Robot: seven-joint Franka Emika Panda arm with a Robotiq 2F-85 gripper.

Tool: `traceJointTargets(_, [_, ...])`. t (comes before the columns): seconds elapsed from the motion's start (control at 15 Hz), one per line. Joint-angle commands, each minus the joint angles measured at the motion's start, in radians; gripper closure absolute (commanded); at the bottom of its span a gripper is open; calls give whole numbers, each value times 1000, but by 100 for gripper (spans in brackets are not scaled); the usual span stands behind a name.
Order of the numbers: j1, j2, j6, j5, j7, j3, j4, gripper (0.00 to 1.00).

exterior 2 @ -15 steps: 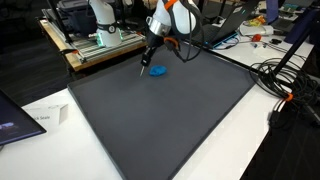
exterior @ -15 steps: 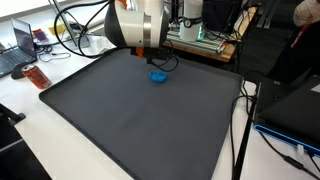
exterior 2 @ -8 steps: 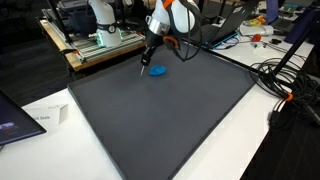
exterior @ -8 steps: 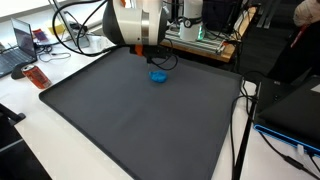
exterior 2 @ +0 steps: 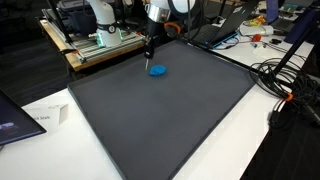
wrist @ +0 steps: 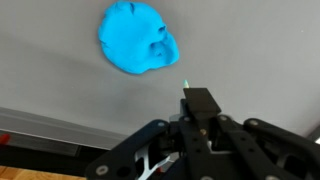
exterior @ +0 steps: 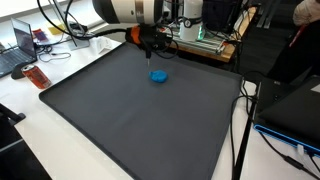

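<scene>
A flattened blue lump of putty (exterior: 158, 75) (exterior 2: 157, 70) lies on the dark grey mat (exterior: 130, 125) (exterior 2: 170, 120), near its far edge. In both exterior views my gripper (exterior: 149, 50) (exterior 2: 149, 55) hangs above the lump and a little behind it, not touching it. The wrist view shows the blue lump (wrist: 140, 38) at the upper left, with dents in its surface. There my gripper (wrist: 195, 97) has its fingers nearly closed, apart from the lump. A tiny greenish speck sits at the fingertip; it is the tip of a thin stick held between the fingers.
An orange object (exterior: 35, 75) and a laptop (exterior: 14, 52) sit beside the mat. Another laptop (exterior: 295, 110) and cables (exterior 2: 285, 80) lie on the opposite side. A paper slip (exterior 2: 40, 118) rests on the white table. Equipment racks (exterior 2: 100, 40) stand behind the mat.
The gripper has risen off the blue lump and drawn back toward the mat's far edge. The lump stays where it was.
</scene>
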Motion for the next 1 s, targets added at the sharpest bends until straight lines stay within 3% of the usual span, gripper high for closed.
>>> traceJointTargets(0.0, [-108,-46,-1,0,9,116,-43,97])
traceJointTargets(0.27, [-336,-1,-2,0,-8,347,-57,97])
traceJointTargets(0.53, [-551,52,7,0,-38,537,-72,97])
traceJointTargets(0.73, [-678,104,8,0,-72,628,-82,97])
traceJointTargets(0.93, [-748,161,7,0,-107,660,-84,97])
